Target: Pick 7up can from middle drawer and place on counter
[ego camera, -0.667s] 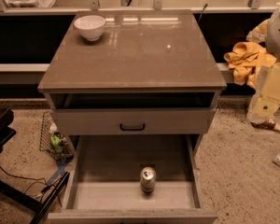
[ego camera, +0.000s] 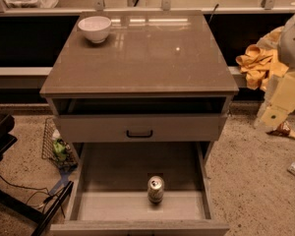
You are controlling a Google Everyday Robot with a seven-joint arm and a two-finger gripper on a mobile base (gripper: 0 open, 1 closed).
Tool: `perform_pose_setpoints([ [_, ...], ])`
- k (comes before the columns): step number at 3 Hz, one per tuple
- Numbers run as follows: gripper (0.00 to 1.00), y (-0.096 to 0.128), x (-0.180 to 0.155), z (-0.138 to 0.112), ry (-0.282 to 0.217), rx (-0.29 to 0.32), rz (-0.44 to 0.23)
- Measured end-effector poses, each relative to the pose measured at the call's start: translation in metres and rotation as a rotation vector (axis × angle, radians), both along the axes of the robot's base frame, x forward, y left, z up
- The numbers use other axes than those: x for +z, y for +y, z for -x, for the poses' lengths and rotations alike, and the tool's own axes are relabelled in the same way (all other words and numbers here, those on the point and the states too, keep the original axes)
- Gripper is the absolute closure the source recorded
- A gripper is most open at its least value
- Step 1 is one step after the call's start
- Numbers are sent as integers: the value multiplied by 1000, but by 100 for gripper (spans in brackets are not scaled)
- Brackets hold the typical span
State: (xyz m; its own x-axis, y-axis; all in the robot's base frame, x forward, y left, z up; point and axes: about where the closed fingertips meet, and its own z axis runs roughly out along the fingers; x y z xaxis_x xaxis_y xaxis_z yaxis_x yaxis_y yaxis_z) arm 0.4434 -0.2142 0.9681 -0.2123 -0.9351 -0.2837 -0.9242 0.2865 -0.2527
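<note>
The 7up can (ego camera: 156, 189) stands upright on the flat grey floor of the open middle drawer (ego camera: 113, 208), near its front and middle. The counter (ego camera: 147, 58) is the glossy grey-brown slab on top of the cabinet. My gripper (ego camera: 271, 116) is at the lower end of the pale arm at the right edge. It hangs beside the cabinet's right side, well away from the can and above drawer level.
A white bowl (ego camera: 95, 28) sits on the counter's far left corner. The grey drawer front with a black handle (ego camera: 139, 133) is above the open drawer. A yellow cloth (ego camera: 255, 63) lies at the right. A wire basket (ego camera: 56, 149) and cables lie on the floor at the left.
</note>
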Motion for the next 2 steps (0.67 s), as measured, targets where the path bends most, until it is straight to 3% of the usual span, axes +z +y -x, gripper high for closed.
perform_pose_setpoints([
  [1,0,-4,-63,-1,-4,27,-179],
  [2,0,12,-147,5,-12,60,-403],
])
